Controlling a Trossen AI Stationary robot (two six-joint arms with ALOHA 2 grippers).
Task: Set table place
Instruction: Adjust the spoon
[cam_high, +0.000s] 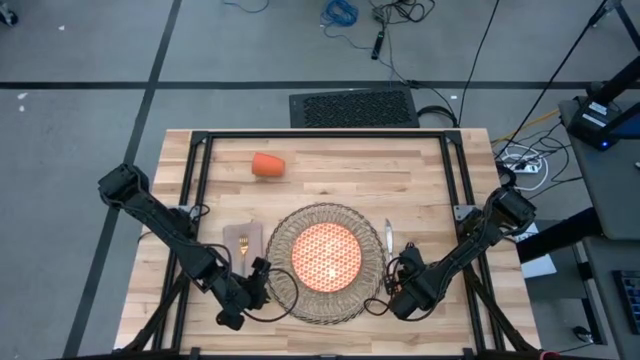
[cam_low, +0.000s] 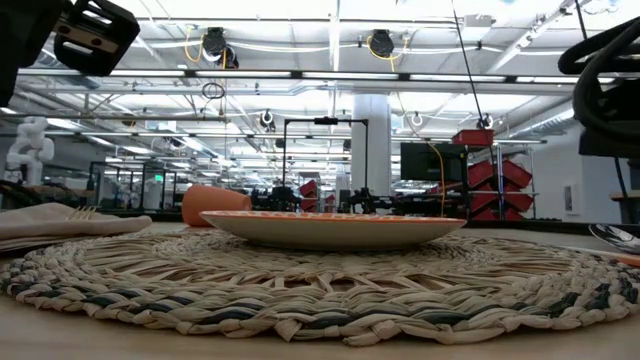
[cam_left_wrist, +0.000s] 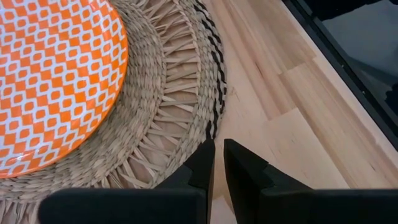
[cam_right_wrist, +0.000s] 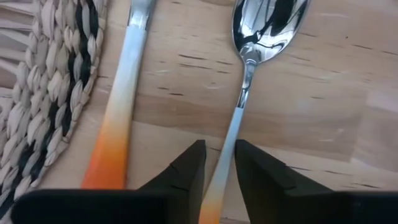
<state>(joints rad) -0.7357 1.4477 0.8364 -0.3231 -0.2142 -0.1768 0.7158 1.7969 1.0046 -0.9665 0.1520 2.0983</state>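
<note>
1. Broadly, the counter (cam_high: 330, 165) fills the middle of the high view, pale planks inside a black frame.
2. Both dark arms reach in from the left and right edges of that view toward its lower middle.
3. Centre-low lies the round wicker mat (cam_high: 325, 262), its rim banded with dark strands.
4. On the mat sits the orange-patterned plate (cam_high: 325, 255), centred.
5. Left of the mat lies the beige napkin (cam_high: 243, 243), touching or just beside its rim; which, I cannot tell.
6. Upper left of the plate, well apart from the mat, the orange cup (cam_high: 267, 164) lies on its side.
7. Left jaws (cam_left_wrist: 218, 155) hover at the mat's lower-left edge, nearly closed with only a thin slit, holding nothing.
8. Right jaws (cam_right_wrist: 217, 163) sit at the mat's lower-right side, slightly parted, straddling the spoon's handle; I cannot tell whether they press it.
9. A fork (cam_high: 242, 243) rests on the napkin.
10. Right of the mat, the knife (cam_right_wrist: 121, 99) lies just beside the rim.
11. The spoon (cam_right_wrist: 249, 74) lies beside the knife, farther from the mat.
</note>
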